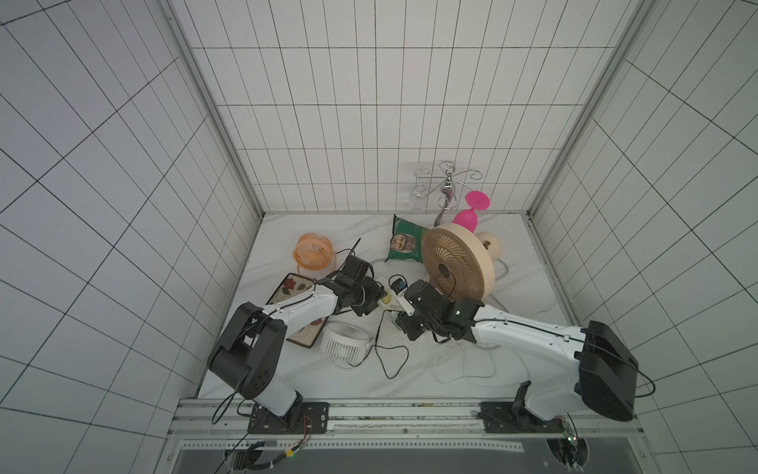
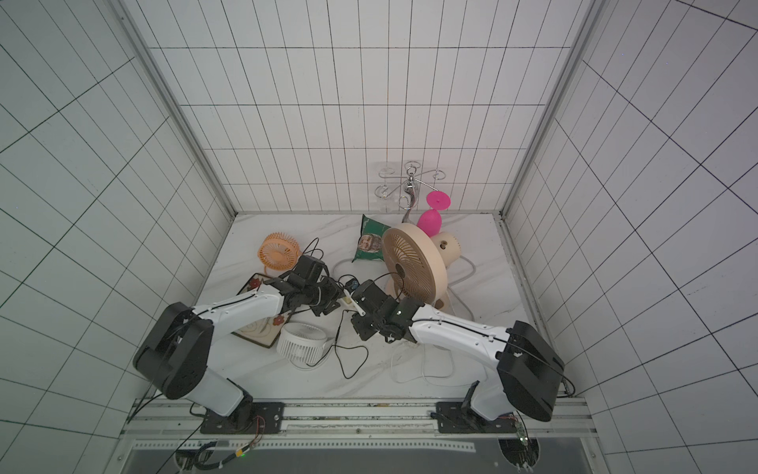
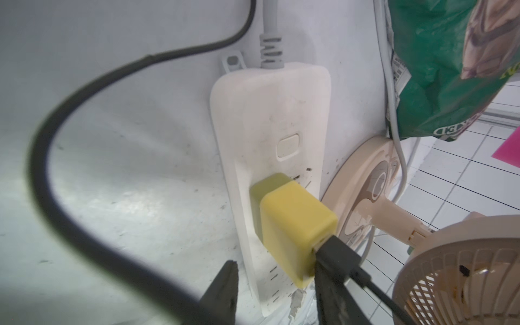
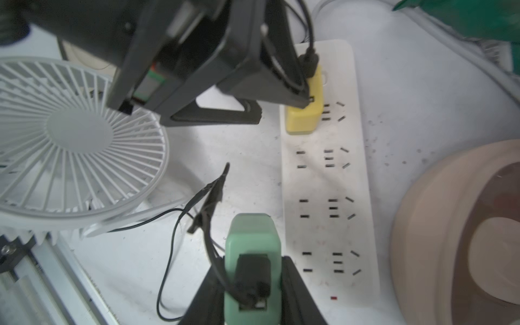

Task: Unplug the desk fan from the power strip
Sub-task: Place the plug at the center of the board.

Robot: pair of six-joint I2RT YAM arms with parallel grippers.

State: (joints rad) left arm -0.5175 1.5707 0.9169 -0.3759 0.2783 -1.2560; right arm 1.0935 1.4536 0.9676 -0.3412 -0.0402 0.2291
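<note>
Nearest the robot, on the white marble-look table point(image 1: 512, 349): 1 loose loop of thin white cable point(image 1: 463, 369), 1 thin black lead point(image 1: 389, 361) in a curl, 1 round white fan point(image 1: 343, 342) of ribbed plastic lying grille-up, and 1 glossy rectangular tray point(image 1: 305, 335) with flower prints, half hidden under the left arm. Mid-table, the power strip point(image 4: 318, 180) lies flat between the two claws. It is a long smooth white plastic bar with rounded corners and scuffed specks, and 4 groups of dark slots are visible. In both top views the arms cover most of it. The right claw point(image 4: 251, 267) is clamped on a rounded matte green adapter point(image 4: 251, 233) with a black USB plug in its end; the adapter is in no socket, just beside the strip's long edge. The left claw point(image 3: 274, 264) has its fingers apart, straddling a blocky yellow adapter point(image 3: 295, 225): one finger is against its plug side, the other is off it. The yellow adapter sits in the socket group nearest the oval switch point(image 3: 288, 147) and the thick ribbed grey cord point(image 3: 270, 17). I cannot trace which fan either lead feeds. Farther back are 1 big beige fan point(image 1: 455, 262) on a stand with a slatted round grille, 1 small orange fan point(image 1: 313, 254) and 1 crinkly green snack bag point(image 1: 404, 242). Then come 1 pink glass point(image 1: 467, 217) and 1 curly chrome rack point(image 1: 447, 184), with 1 clear glass point(image 1: 418, 193) that is barely visible.
</note>
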